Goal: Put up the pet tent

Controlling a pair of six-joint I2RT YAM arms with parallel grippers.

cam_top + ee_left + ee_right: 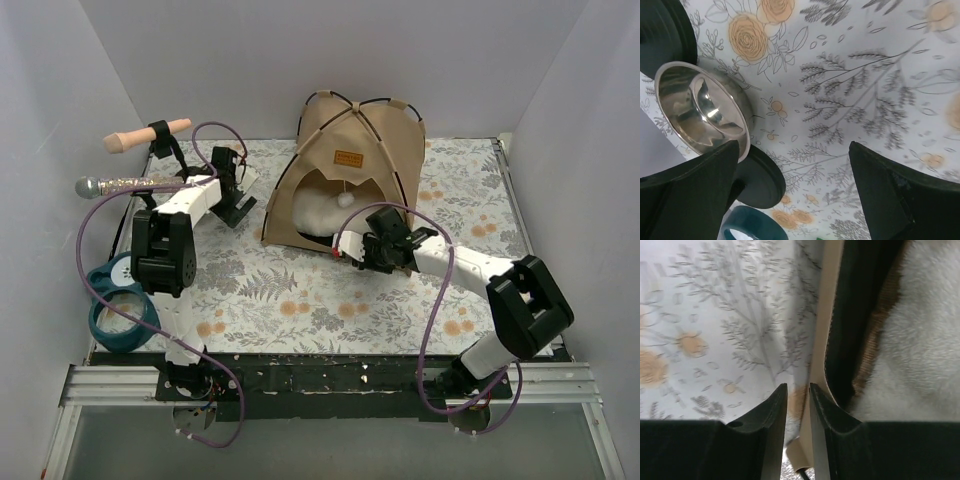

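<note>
Standing at upper centre of the top view, the pet tent (350, 150) is up on the floral surface (300, 290). Its poles cross over the peak, the doorway faces the lower edge of the frame, and the pom-pom hangs in the arch. The cream pillow (312, 212) lies inside. Judgement: the frame looks sprung, and what is left is probably squaring the base or the door hem.

You have the right gripper (358, 250) low at the doorway's lower right corner, just right of centre in the frame. That is a sensible spot for pulling the hem flat. In the right wrist view the jaws are drawn nearly together, with only a thin slit between them. The tan hem (820, 340) with its black trim runs down toward that slit. Whether it sits in the slit or just beside it, you cannot tell.

Your left gripper (235, 200) hangs at upper left, just left of the tent, and is on the move. Its jaws are spread wide and hold nothing. Between them is bare surface, with a metal bowl (700, 115) at the left edge of that view.
</note>
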